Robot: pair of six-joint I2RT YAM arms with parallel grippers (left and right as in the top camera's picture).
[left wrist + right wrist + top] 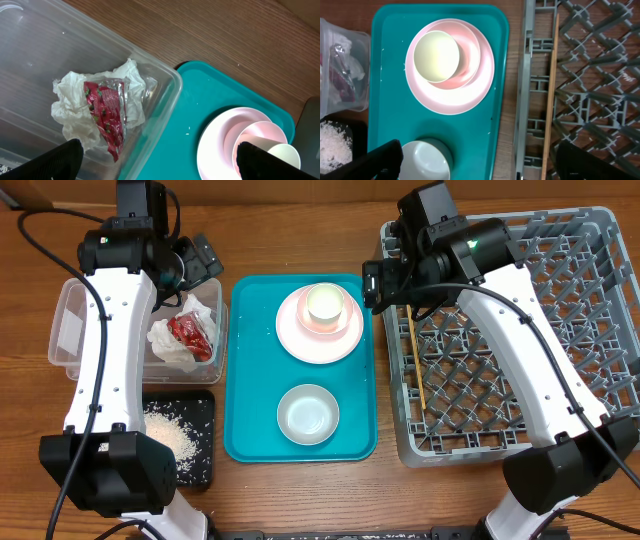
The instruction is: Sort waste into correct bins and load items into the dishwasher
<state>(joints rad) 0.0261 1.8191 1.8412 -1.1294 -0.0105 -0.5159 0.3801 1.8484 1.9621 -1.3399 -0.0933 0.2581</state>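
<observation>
Wide wooden counter, and the biggest thing on it is one grey dish rack on the right. That's where the tableware goes, and most of its pegs are bare. Two arms are at work. The left arm hangs over the tub's far right corner with jaws wide apart and nothing in them. The right arm sits over the seam between tray and rack, jaws also spread and empty. One teal tray in the middle acts as the staging spot, so the dishes on it look not yet loaded. One clear tub on the left takes the dry rubbish, and one black tray below it takes the food scraps. On the teal tray is one pink plate carrying one pink bowl with one cream cup nested inside, a compact stack. One pale bowl stands apart, nearer the front. In the tub, one crumpled napkin lies with one red wrapper on top. The chopsticks lie flat along the rack's left edge, and they read as a single line, so I can't count two. A single heap of crumbs fills the black tray.
</observation>
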